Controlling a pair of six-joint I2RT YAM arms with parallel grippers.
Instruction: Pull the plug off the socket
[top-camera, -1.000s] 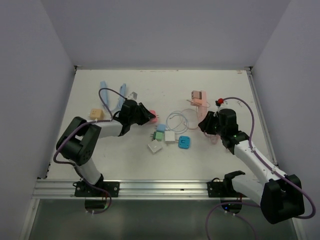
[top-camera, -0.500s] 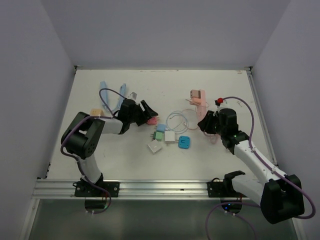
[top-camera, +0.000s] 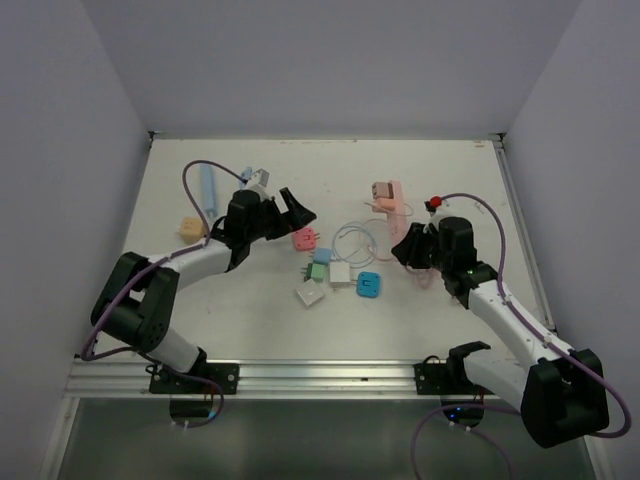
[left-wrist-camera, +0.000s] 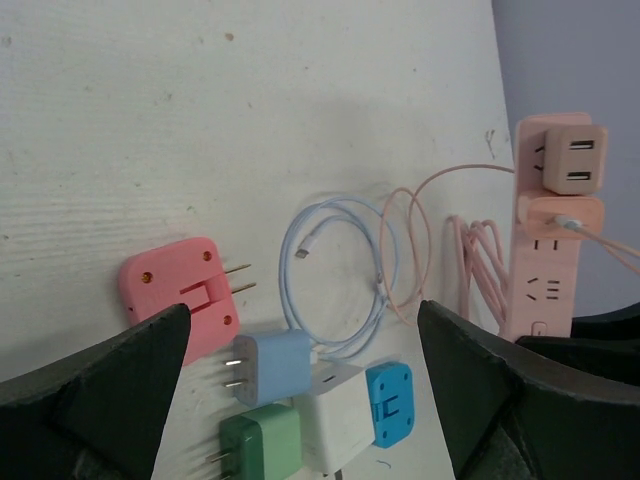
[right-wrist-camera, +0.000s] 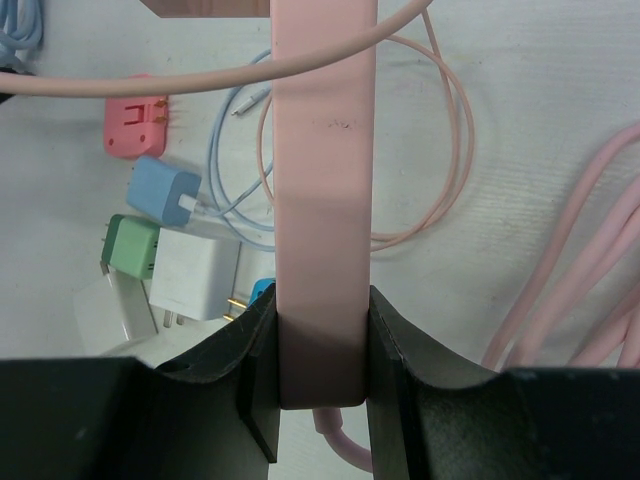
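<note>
The socket is a pink power strip (top-camera: 396, 203) (right-wrist-camera: 322, 150), and my right gripper (top-camera: 408, 248) (right-wrist-camera: 322, 345) is shut on its near end. A tan plug (top-camera: 381, 189) (left-wrist-camera: 570, 158) sits in the strip's far end, with a white cable plug (left-wrist-camera: 566, 221) beside it. A pink plug (top-camera: 305, 238) (left-wrist-camera: 180, 295) lies flat on the table, prongs pointing right, apart from the strip. My left gripper (top-camera: 285, 206) (left-wrist-camera: 302, 330) hovers above and behind that pink plug, open, holding nothing.
Blue (left-wrist-camera: 270, 365), green (left-wrist-camera: 262, 445) and white (left-wrist-camera: 335, 415) chargers and a small blue plug (top-camera: 369, 285) cluster mid-table beside a coiled pale cable (top-camera: 352, 240). A white block (top-camera: 310, 294) lies nearer. A tan cube (top-camera: 190, 228) and blue pieces (top-camera: 208, 185) sit at the left.
My left gripper opened, let go of the pink plug and drew back up. The pink plug now lies on the table. The right arm has stayed put.
</note>
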